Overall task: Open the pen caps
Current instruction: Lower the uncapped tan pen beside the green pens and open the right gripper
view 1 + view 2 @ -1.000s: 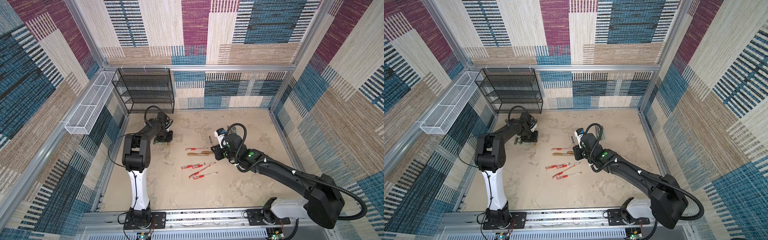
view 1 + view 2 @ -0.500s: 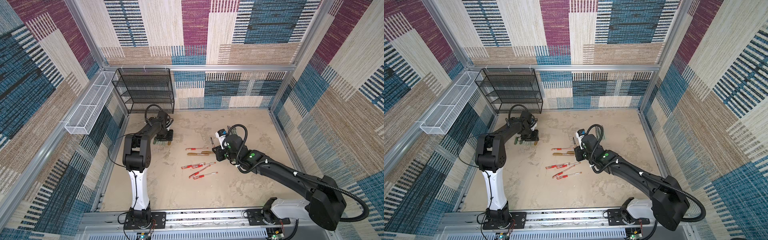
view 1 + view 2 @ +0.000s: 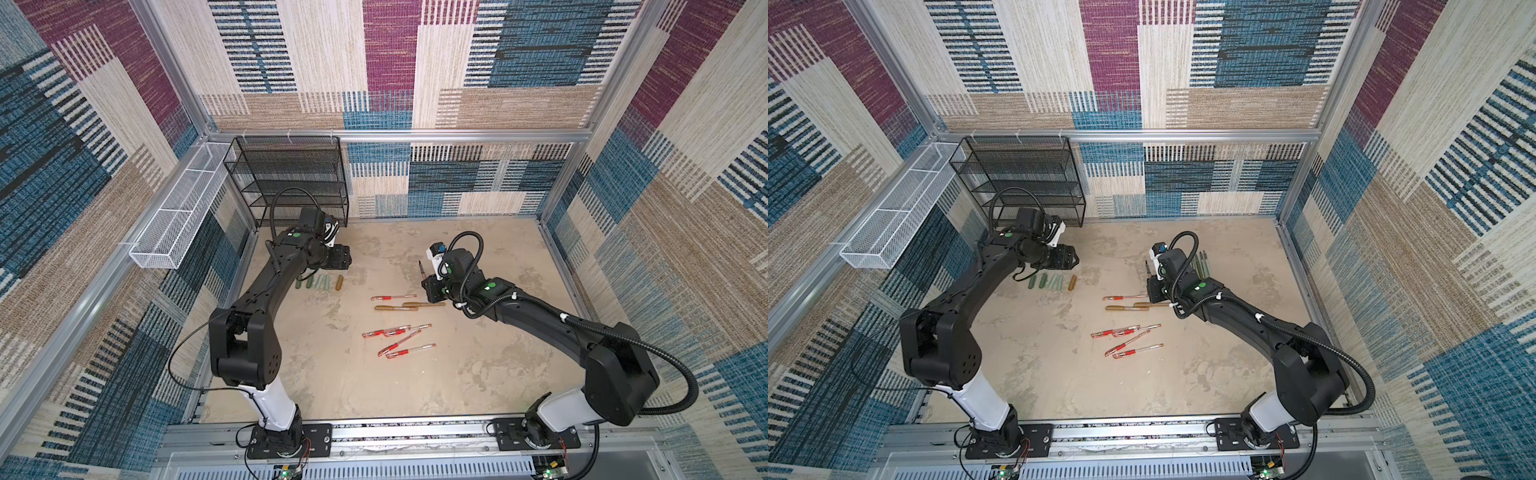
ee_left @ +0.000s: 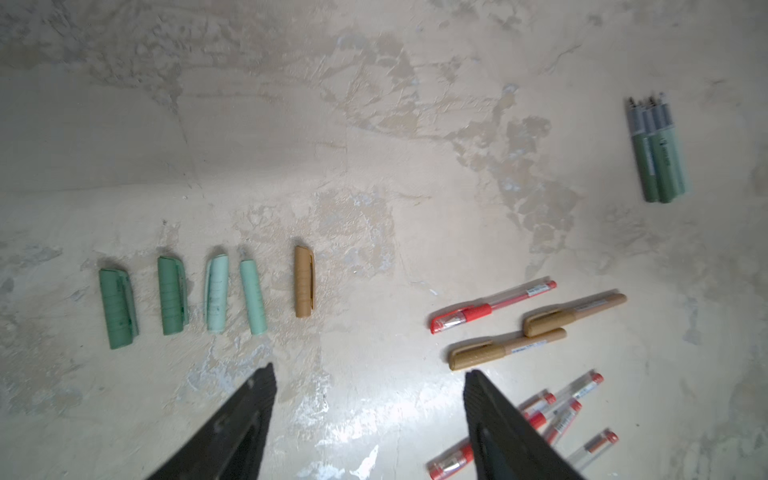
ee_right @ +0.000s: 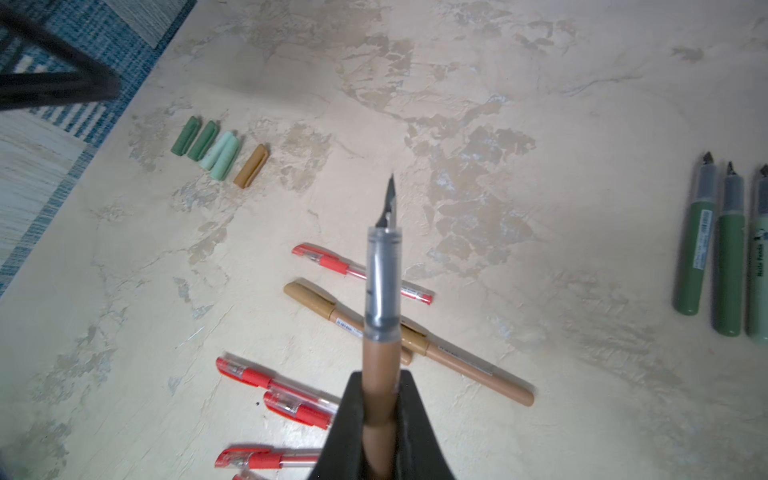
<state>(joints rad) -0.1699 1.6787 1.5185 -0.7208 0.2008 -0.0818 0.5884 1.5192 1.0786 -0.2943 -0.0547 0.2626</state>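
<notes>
Several green pen caps (image 4: pixel 172 295) and one gold pen cap (image 4: pixel 304 281) lie in a row on the floor, also seen in a top view as the caps (image 3: pixel 320 281). My left gripper (image 4: pixel 370 372) hovers well above the floor, open and empty; in a top view the left gripper (image 3: pixel 343 259) is beside the rack. My right gripper (image 5: pixel 381 374) is shut on an uncapped gold pen body (image 5: pixel 381 291), nib pointing up. Two capped gold pens (image 3: pixel 395 308) and several capped red pens (image 3: pixel 399 336) lie mid-floor.
Four uncapped green pen bodies (image 5: pixel 723 249) lie side by side to the right of my right arm (image 3: pixel 1202 266). A black wire rack (image 3: pixel 291 178) stands in the back left corner. A white wire basket (image 3: pixel 178 216) hangs on the left wall.
My left gripper has opened and let go of the gold cap, which now lies at the end of the row. My right gripper has drifted slightly forward with the pen body.
</notes>
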